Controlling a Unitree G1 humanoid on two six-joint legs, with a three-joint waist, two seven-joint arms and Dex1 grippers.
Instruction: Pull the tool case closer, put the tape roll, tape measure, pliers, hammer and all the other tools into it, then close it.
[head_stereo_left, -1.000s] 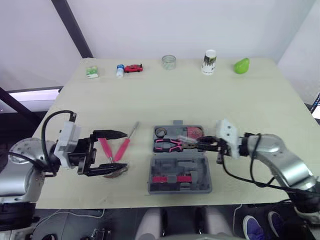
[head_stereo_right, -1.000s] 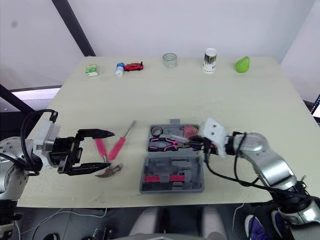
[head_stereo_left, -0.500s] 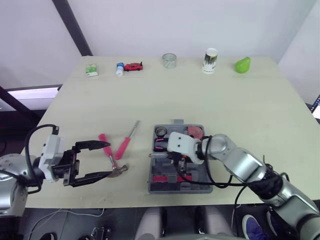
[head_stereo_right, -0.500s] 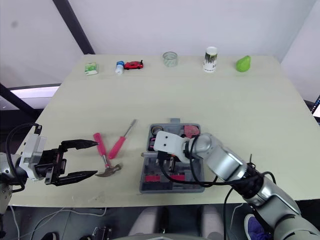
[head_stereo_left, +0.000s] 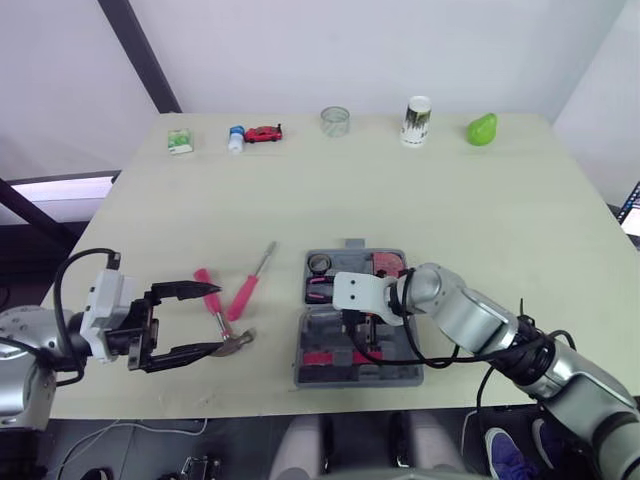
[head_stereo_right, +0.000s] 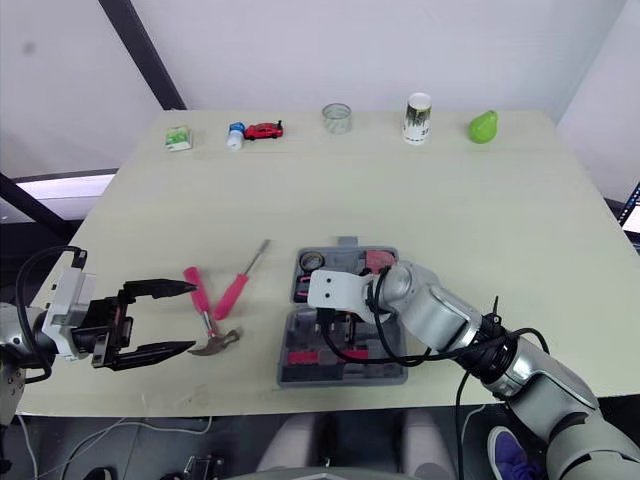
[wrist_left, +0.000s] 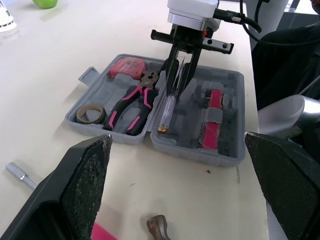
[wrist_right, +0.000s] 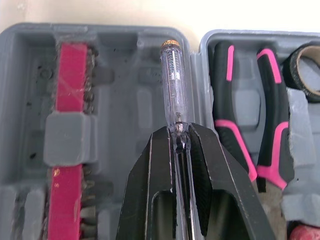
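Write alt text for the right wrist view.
The right gripper pinches a clear-handled screwdriver over the open gray tool case. Pink-handled pliers and a tape roll sit in one half, a pink bit holder in the other.

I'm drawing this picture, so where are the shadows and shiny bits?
Right wrist view: the clear tester screwdriver, pinched in the right hand, has a pale gleam along its handle. Left wrist view: the tool case casts a thin shadow on the table by its near wall. Left eye view: only a soft, faint shadow under the hammer, no glare.
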